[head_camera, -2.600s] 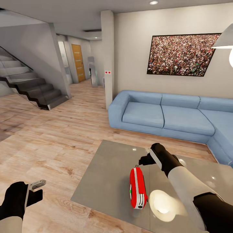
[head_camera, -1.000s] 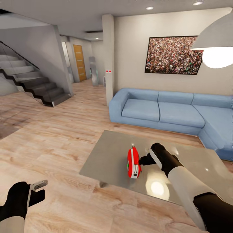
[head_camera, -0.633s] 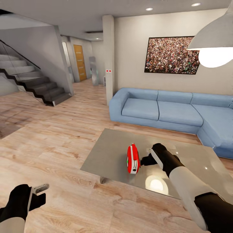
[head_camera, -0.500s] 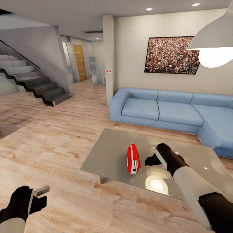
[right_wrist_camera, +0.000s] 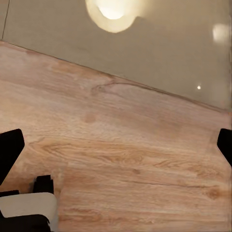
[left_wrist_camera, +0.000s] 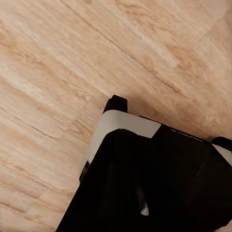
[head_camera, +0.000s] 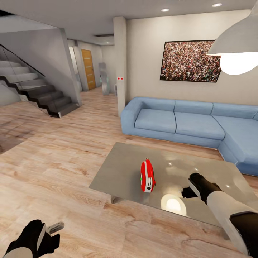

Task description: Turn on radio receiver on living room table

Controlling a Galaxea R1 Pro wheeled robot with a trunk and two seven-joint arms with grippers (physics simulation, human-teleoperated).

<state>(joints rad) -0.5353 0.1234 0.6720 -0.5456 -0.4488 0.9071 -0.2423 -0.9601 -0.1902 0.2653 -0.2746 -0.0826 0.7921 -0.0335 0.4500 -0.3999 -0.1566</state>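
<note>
On grey coffee table [head_camera: 122, 175], red radio receiver [head_camera: 147, 176] stands on edge, centre-front. Right gripper [head_camera: 189, 191] nearby, fingers apart; left gripper [head_camera: 53, 229] low, state unclear. Approach slowly, press without toppling radio.

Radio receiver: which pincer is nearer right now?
Right. The right pincer hangs over the floor just short of the table's near edge, to the right of the radio receiver, apart from it. The left pincer is low over the floor, well away.

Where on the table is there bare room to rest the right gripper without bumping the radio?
The table is bare from the radio out to its edge on the stairs side, and along the far strip toward the sofa. The right gripper hangs over the floor in front of the table's near edge, apart from the radio. Nowhere looks crowded.
</note>
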